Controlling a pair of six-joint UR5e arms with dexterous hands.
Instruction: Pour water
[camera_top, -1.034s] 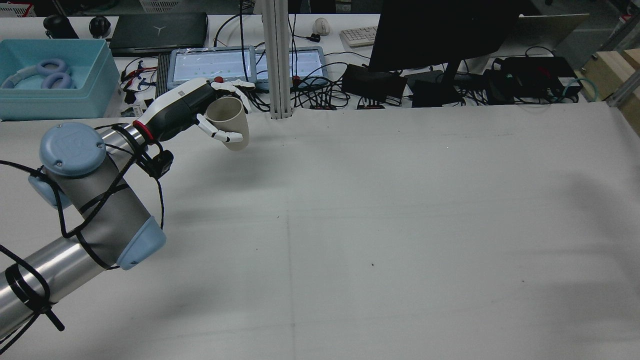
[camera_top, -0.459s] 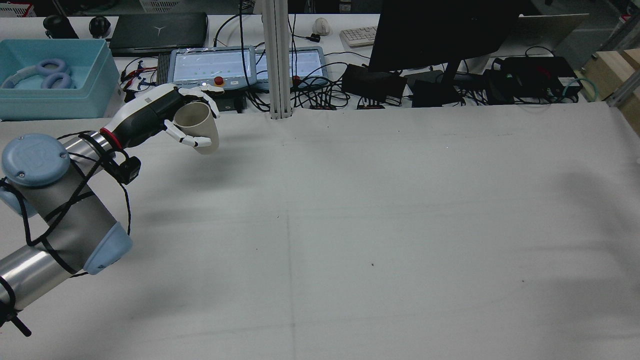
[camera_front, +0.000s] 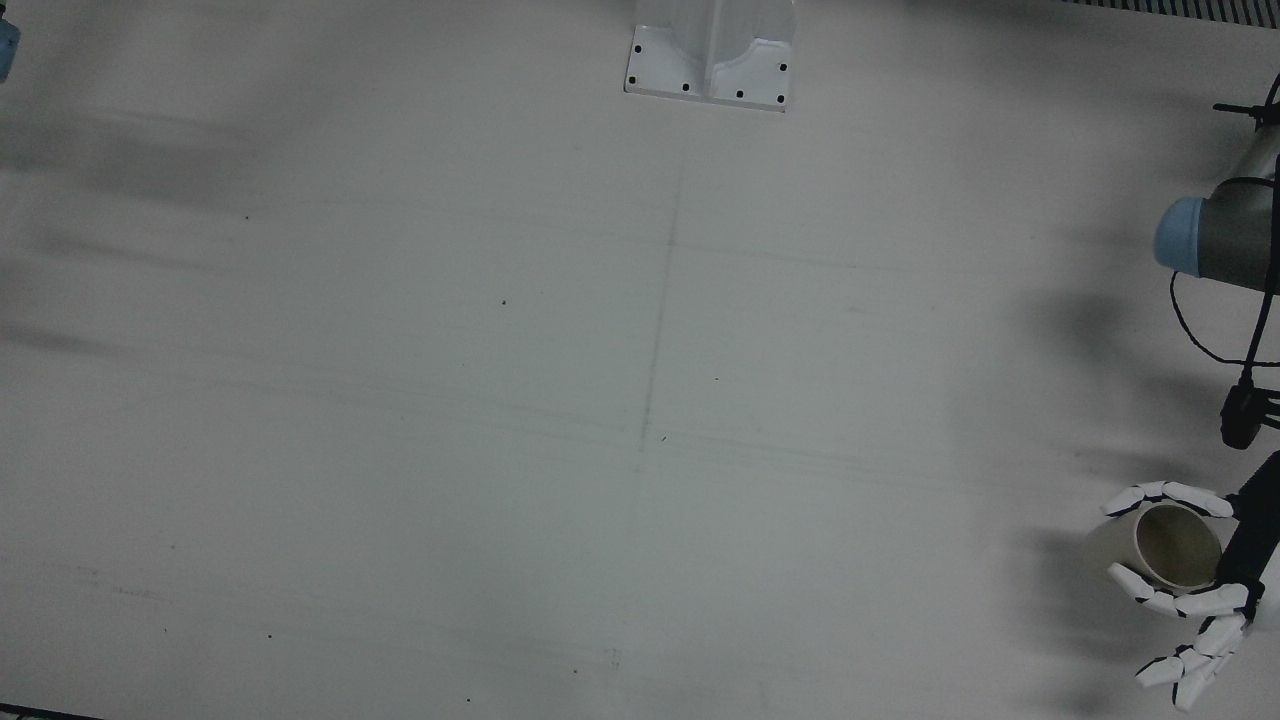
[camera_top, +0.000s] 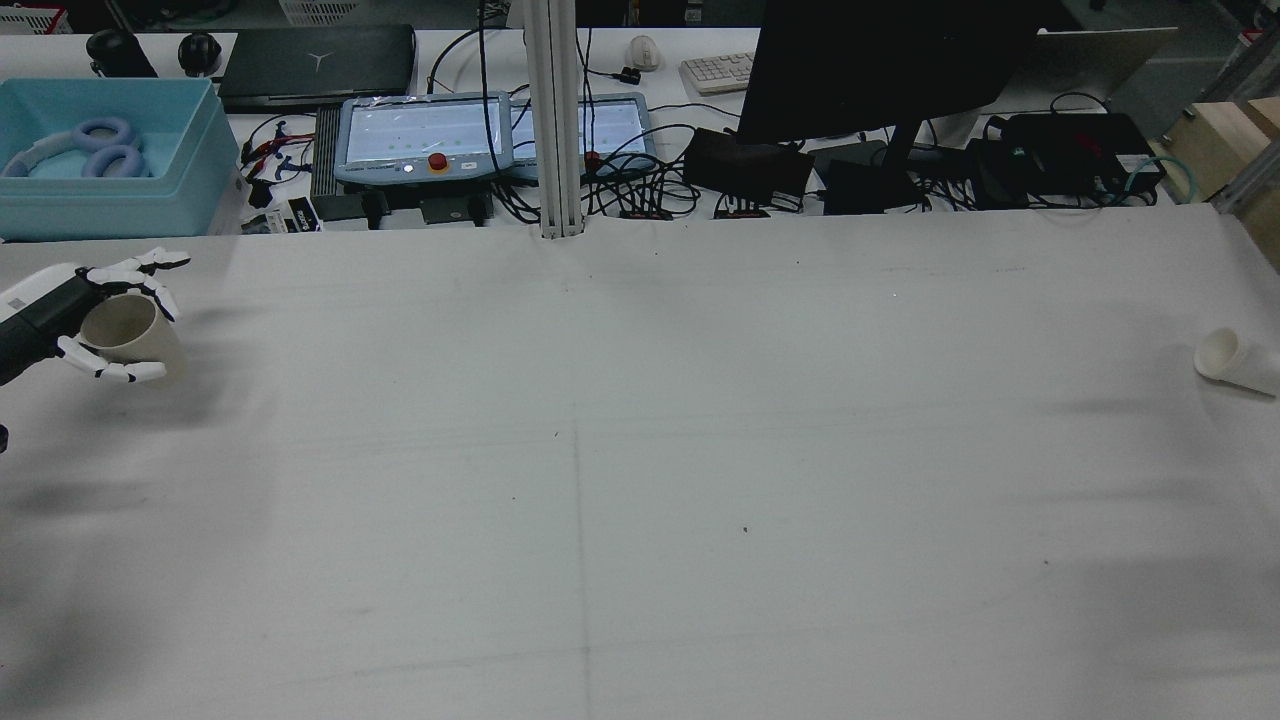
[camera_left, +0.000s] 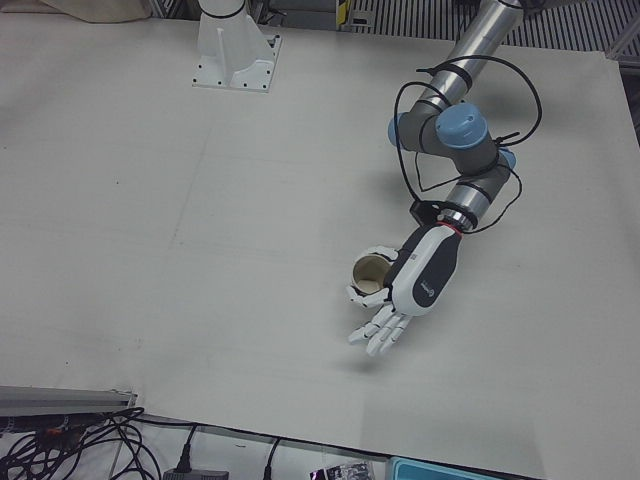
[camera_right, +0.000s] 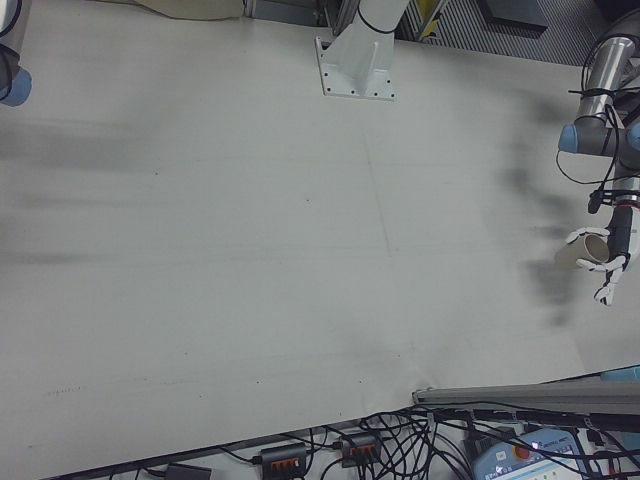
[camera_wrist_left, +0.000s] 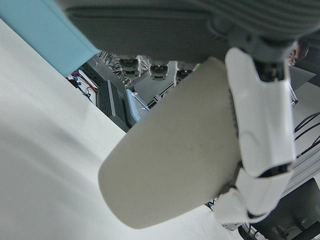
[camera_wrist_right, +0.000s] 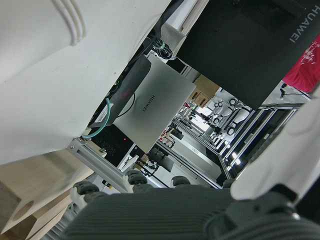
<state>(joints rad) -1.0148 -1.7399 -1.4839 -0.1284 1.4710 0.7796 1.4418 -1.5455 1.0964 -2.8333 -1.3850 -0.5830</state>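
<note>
While the left robot hand (camera_left: 420, 282) curls its fingers (camera_front: 1165, 495) around a beige paper cup (camera_front: 1165, 545) above the desk (camera_front: 640, 400), the cup's inside looks empty. A white cup (camera_top: 1238, 362) shows at the far side; the right robot hand's grasp cannot be told.

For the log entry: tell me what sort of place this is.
Most likely a robotics lab: a robot arm works at a white table, with control tablets, tangled cables and a monitor behind it.

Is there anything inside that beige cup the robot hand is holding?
The beige cup in the left hand looks empty: only its bare inner wall shows. Its very bottom is shadowed.
</note>
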